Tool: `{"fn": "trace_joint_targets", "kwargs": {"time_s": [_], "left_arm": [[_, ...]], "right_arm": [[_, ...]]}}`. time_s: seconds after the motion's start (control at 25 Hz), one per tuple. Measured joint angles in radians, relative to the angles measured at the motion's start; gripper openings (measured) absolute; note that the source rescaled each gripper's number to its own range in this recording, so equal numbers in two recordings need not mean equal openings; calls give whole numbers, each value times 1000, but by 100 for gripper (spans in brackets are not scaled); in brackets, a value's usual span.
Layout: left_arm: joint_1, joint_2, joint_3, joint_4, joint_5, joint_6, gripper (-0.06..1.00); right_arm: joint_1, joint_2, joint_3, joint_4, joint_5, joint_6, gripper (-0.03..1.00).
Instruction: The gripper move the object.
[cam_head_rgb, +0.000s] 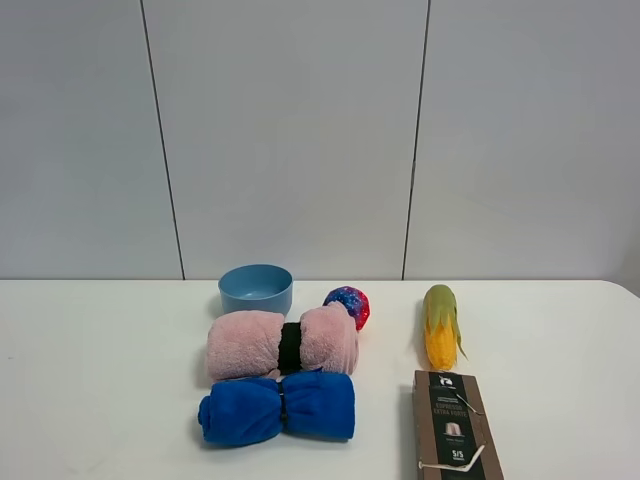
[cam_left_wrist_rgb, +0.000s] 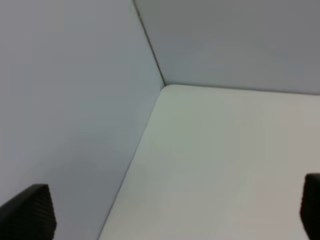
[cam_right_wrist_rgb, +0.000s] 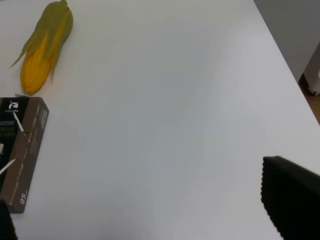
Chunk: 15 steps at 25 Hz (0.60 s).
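Observation:
The object, a fluffy pale-pink rolled towel with a black band round its middle, lies on the white table near the centre, just in front of a blue bowl. Neither arm shows in the exterior high view. My left gripper is open and empty, with its black fingertips wide apart over a bare table corner by the wall. My right gripper is open and empty over bare table to the right of the corn and box. The towel is in neither wrist view.
A blue rolled towel lies touching the pink towel's front side. A blue bowl and a red-blue ball sit behind it. A corn cob and a brown box lie to the right.

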Motion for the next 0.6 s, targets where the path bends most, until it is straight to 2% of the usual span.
{"fn": "trace_joint_targets", "kwargs": {"time_s": [0.16,0.4,0.6], "left_arm": [[6,-263,158,-94,52,14,99],[6,-596,300,-249,175,14,99],[6,-767,383,-267,200,41,99]], "right_arm": [[0,0,0,0,0,0,100],[0,0,0,0,0,0,100],[0,0,0,0,0,0,100]]}}
